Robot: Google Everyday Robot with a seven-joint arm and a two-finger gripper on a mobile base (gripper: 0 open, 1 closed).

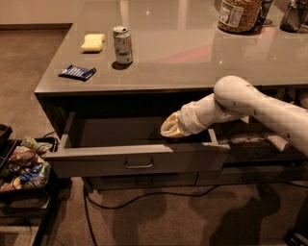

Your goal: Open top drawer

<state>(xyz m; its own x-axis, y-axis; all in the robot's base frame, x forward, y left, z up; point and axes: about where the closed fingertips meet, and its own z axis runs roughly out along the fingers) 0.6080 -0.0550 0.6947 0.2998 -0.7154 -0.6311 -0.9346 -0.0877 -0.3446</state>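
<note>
Status: top drawer (96,162) stands open, pulled well out from under the grey glossy worktop (192,62). Front panel dark grey, small metal pull (139,166) at ctr. Inner floor visible, grey, left half bare, back in shadow.

Tool (169,129): cream-coloured end of the white arm (250,101). Arm comes in from right at a slant. Tool sits inside the drawer opening, over the inner floor, right half, just behind the front panel's top edge and left of the drawer's right side wall. Tool state: shut, fingers together. Contact w/ drawer: cannot tell.

On worktop:
- soda can (123,44), upright, left-ctr
- yellow sponge (93,42), just left of can, apart from it
- blue packet (77,72), flat, nr front-left edge
- jar (239,14) w/ label, far back right
- dark object (294,17) beside jar, cut off by frame edge

Below top drawer: lower drawer fronts (144,181), closed.

Floor: brown carpet. Black cable (144,196) runs out from under the unit. Far left, dark bin (29,190) holding snack packets (24,166), well apart from tool.
</note>
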